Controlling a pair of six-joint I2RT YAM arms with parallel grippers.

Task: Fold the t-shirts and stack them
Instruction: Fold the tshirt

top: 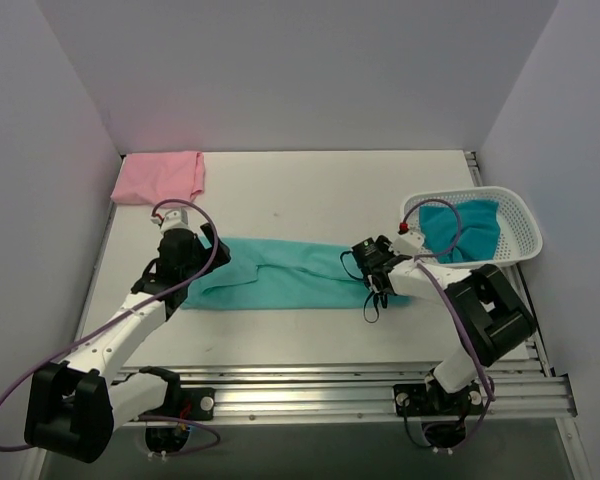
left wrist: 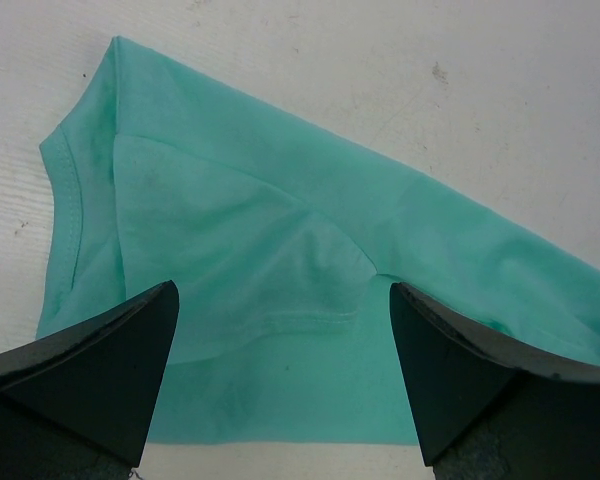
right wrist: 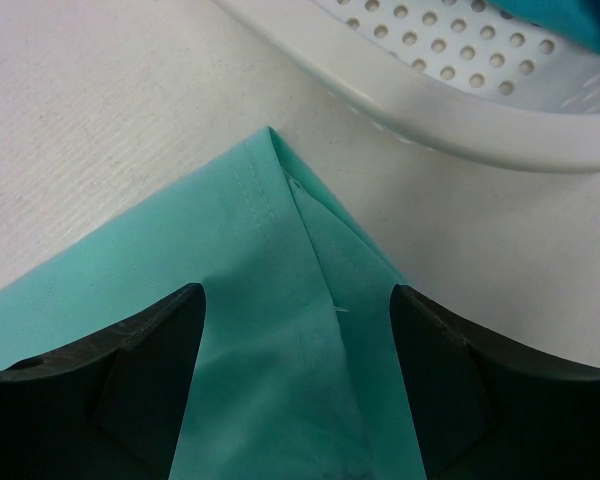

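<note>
A light mint-green t-shirt [top: 290, 272] lies across the middle of the table, folded into a long strip. My left gripper [top: 198, 258] hovers open over its left end. In the left wrist view the collar and a folded-in sleeve [left wrist: 240, 250] lie between and beyond the wide-apart fingers [left wrist: 110, 365]. My right gripper [top: 377, 268] stands open over the strip's right end, its jaws straddling the hemmed corner [right wrist: 280, 220]. A pale pink t-shirt [top: 160, 177] lies folded at the back left. A darker teal t-shirt [top: 462, 228] sits bunched in the basket.
The white mesh basket [top: 515, 215] stands at the right edge of the table, its rim [right wrist: 460, 120] just beyond the shirt's corner. Grey walls close in the left, back and right sides. A metal rail [top: 380, 385] runs along the near edge.
</note>
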